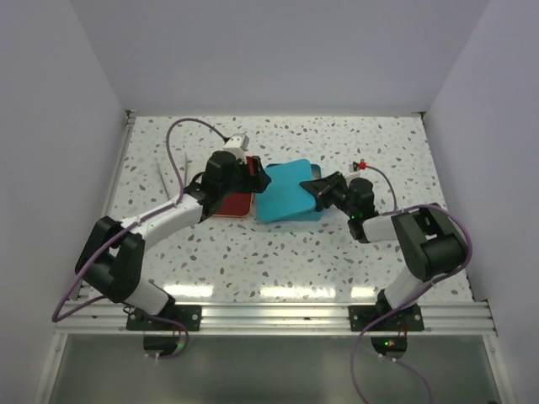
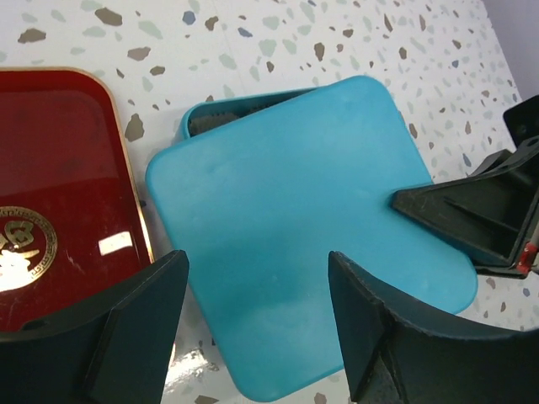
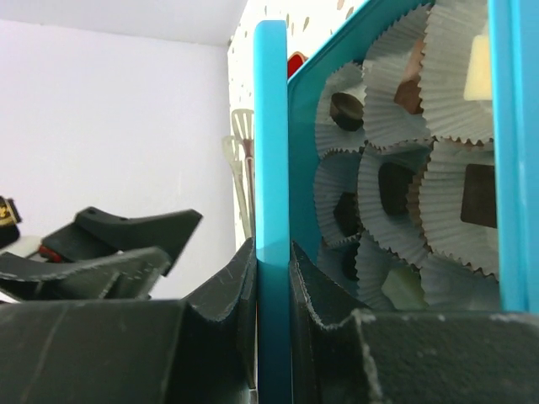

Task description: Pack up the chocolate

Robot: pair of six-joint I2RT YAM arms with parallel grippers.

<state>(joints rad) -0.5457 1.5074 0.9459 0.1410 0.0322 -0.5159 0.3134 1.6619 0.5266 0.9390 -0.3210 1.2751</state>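
Chocolates (image 3: 394,187): small dark and cream pieces, all visible ones already sitting in white pleated paper cups (image 3: 396,118) inside the teal square tin (image 2: 187,124), centre of the overhead frame. Judging by that, loading looks done and we're on the closing step. The flat teal square lid with rounded corners (image 2: 295,227) lies over the tin but skewed. A tin corner pokes out at upper left of the left wrist frame, and the right wrist view looks past the lid edge into the cups, so it's not seated. Right gripper (image 3: 273,269) is clamped on that lid edge, jaws nearly closed around it. Left gripper (image 2: 257,320) hangs above the lid's near side, jaws wide apart, holding nothing. Next move: rotate the lid square to the tin, lower it, then probably a press from the left. Glossy red rectangular tray with gold emblem (image 2: 59,194) sits just beside the tin, left of frame, leaving little room there. Speckled white table (image 2: 337,42) underneath.
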